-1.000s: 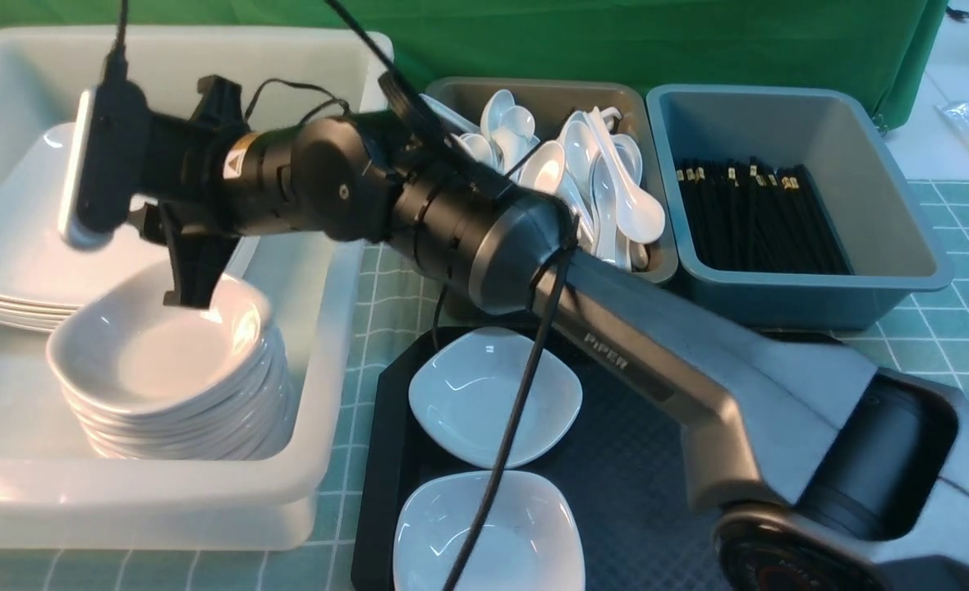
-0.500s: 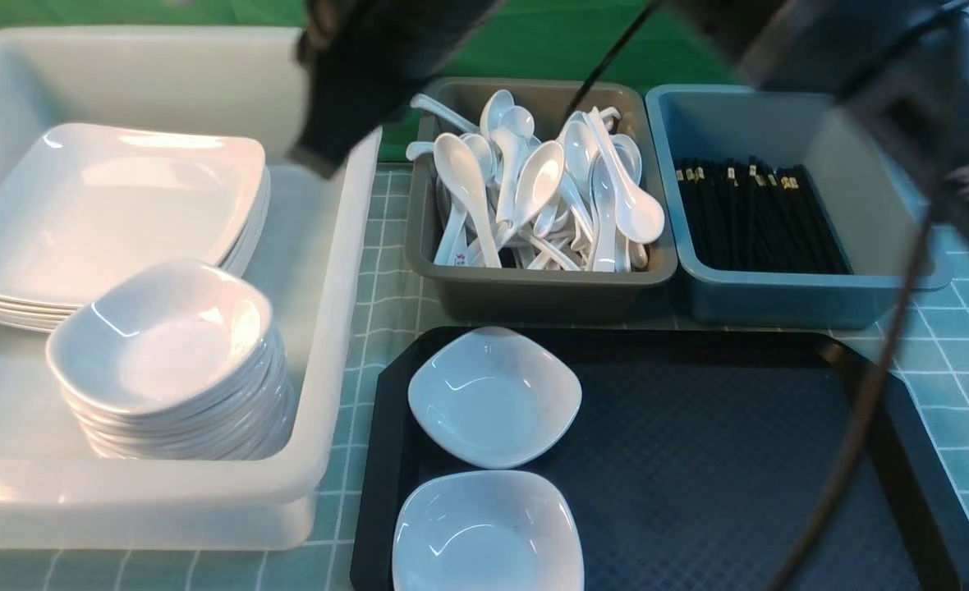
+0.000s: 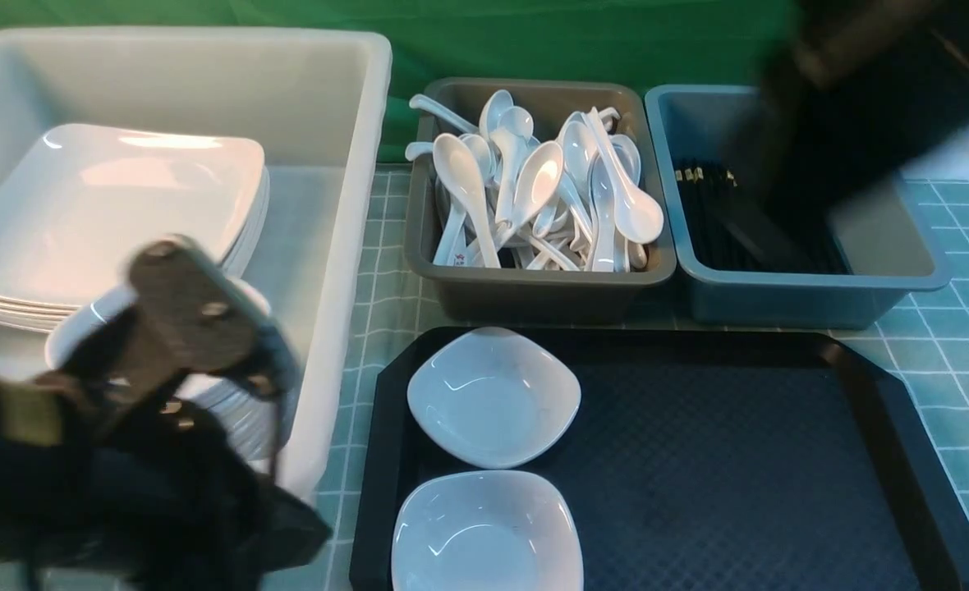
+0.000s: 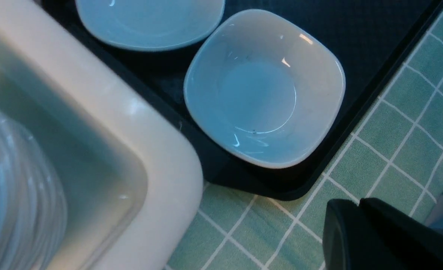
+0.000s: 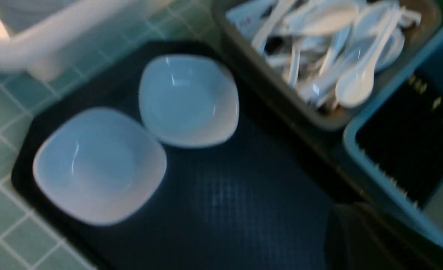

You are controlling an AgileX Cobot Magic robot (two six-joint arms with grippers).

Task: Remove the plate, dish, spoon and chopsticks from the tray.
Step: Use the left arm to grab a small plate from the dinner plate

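The tray [image 3: 698, 460] is black plastic with a fine grid texture, mostly matt, and its raised rim is slightly shinier. The two small dishes [image 3: 493, 396] on it are glossy white and look ceramic, with sharp highlights. The stacked plates [image 3: 115, 205] and the spoons [image 3: 534, 189] have the same smooth white glaze. The big white tub [image 3: 345, 246] is smooth plastic with a soft sheen. The grey-brown tub [image 3: 534, 291] and the blue-grey tub [image 3: 780, 300] are duller plastic. The chopsticks [image 3: 702, 222] are black with gold bands. The worktop [image 3: 961, 328] has a matt green checked cover.
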